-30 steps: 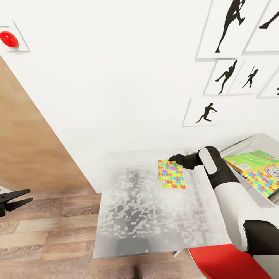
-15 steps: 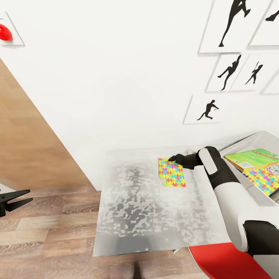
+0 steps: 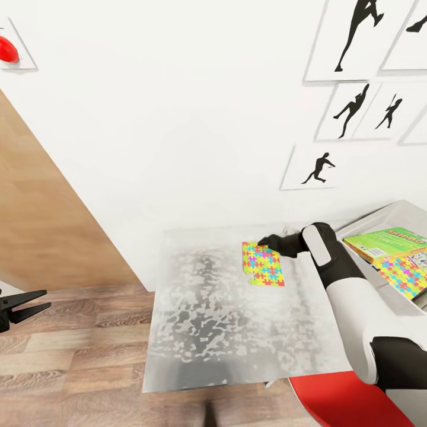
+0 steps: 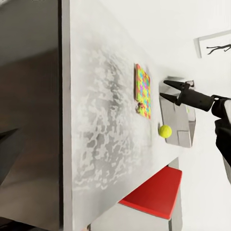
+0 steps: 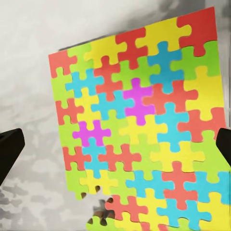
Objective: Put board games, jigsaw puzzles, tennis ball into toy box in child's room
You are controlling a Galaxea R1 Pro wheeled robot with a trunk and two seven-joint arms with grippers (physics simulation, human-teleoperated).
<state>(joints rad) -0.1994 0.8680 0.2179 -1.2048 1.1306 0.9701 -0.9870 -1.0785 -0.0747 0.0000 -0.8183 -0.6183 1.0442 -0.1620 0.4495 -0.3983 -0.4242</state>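
Observation:
A many-coloured jigsaw puzzle (image 3: 263, 264) (image 4: 143, 91) (image 5: 139, 139) lies flat on the grey marbled table (image 3: 207, 320). My right gripper (image 3: 264, 241) (image 4: 162, 89) (image 5: 115, 147) hovers open just above the puzzle's far edge, with one fingertip on each side of it in the right wrist view. In the left wrist view the tennis ball (image 4: 165, 131) sits on the table beside the grey toy box (image 4: 185, 126). The toy box (image 3: 379, 218) holds a green board game (image 3: 388, 242) and another jigsaw (image 3: 408, 274). Off the table's left side, my left gripper (image 3: 24, 305) hangs open and empty over the floor.
A red chair (image 3: 347, 400) (image 4: 154, 192) stands at the table's near right corner. The table backs onto a white wall with framed silhouette pictures (image 3: 320, 169). Wood floor (image 3: 71, 350) and a wooden panel (image 3: 41, 225) lie to the left.
The head view has shifted slightly. My right gripper stays open over the puzzle's far edge and the left gripper has not moved.

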